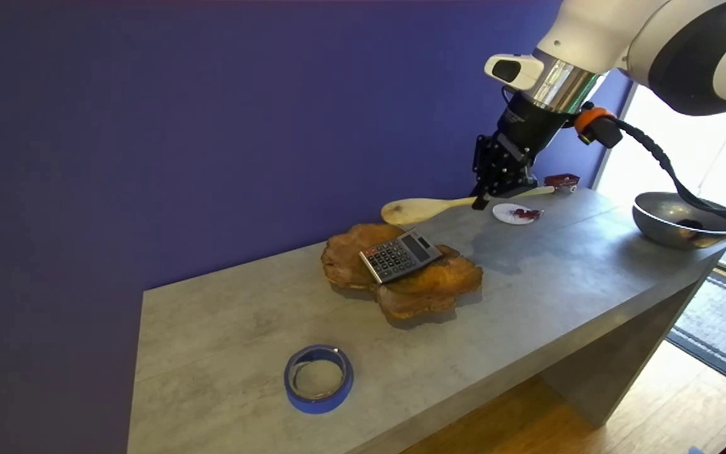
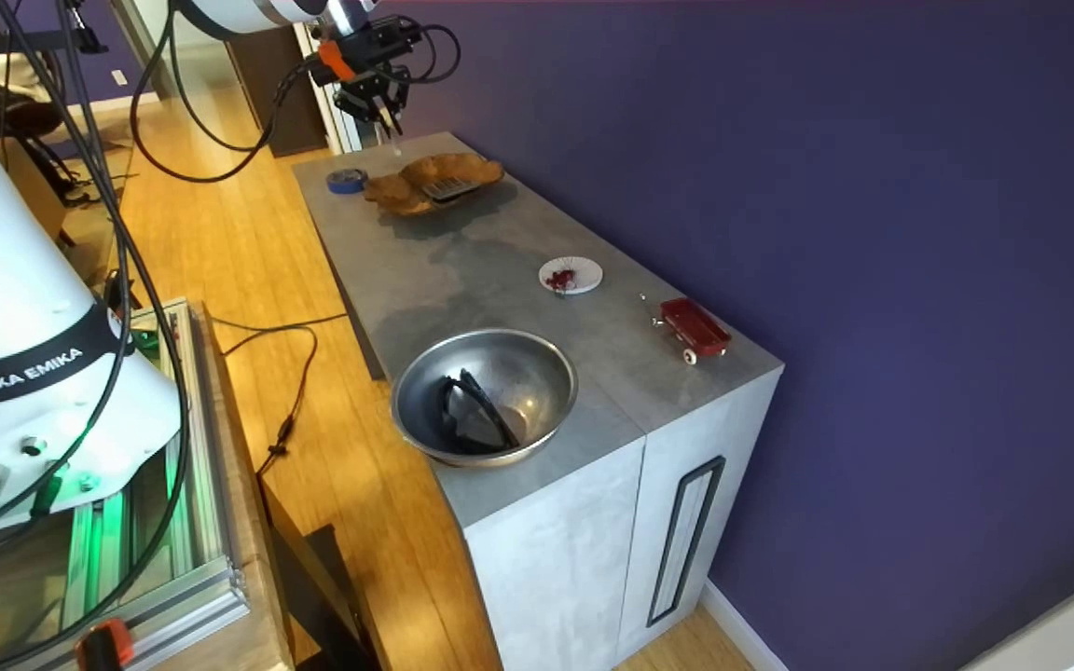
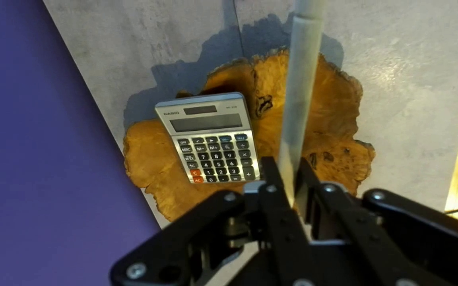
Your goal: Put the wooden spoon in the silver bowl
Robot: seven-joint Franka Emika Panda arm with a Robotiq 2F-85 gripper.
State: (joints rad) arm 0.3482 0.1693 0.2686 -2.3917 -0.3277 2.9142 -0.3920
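Well apart from the wooden slab (image 1: 426, 287), the arm's white base (image 2: 24, 280) wears FRANKA EMIKA on a black band (image 2: 34, 371). Also well apart from the slab sits the silver bowl (image 2: 539, 377), something black (image 2: 490, 410) inside. Above the slab, the gripper (image 3: 286, 171) holds the wooden spoon (image 1: 423, 209) by its handle, jaws narrow; I see plain pale wood, rounded end. On the slab, a calculator (image 3: 213, 139) reads CASIO, orange keys C and AC.
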